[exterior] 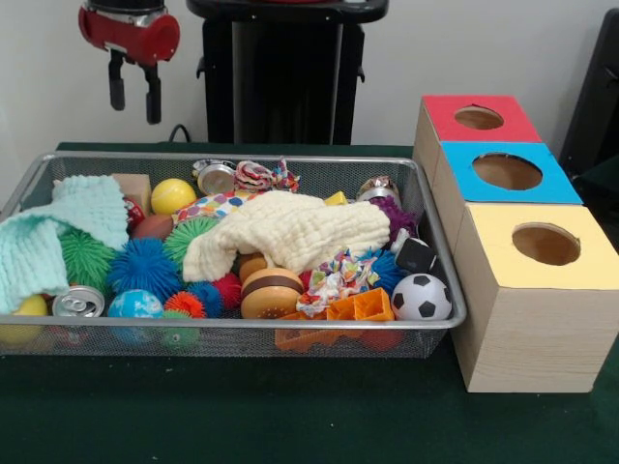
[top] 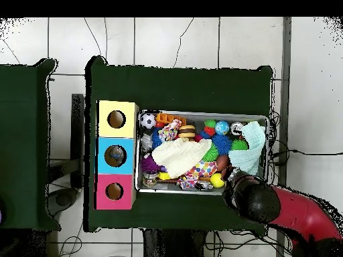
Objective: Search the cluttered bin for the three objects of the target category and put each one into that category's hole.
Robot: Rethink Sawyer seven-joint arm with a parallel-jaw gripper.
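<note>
A wire mesh bin (exterior: 440, 253) holds a jumble of toys. Among them are a soccer ball (exterior: 422, 297), a yellow ball (exterior: 173, 195), a blue spiky ball (exterior: 145, 266), a toy burger (exterior: 272, 290) and a drink can (exterior: 78, 303). A cream cloth (exterior: 290, 232) lies over the middle and a mint cloth (exterior: 48, 237) over the left end, each hiding things beneath. My gripper (exterior: 134, 95) hangs open and empty, high above the bin's far left corner. In the overhead view the red arm (top: 258, 199) covers it, beside the bin (top: 203, 189).
Three wooden boxes stand in a row right of the bin, each with a round hole on top: red (exterior: 479, 118), blue (exterior: 507, 172) and yellow (exterior: 545, 244). From above they show as yellow (top: 116, 119), blue (top: 116, 155) and red (top: 114, 191). Green cloth (exterior: 290, 416) covers the table.
</note>
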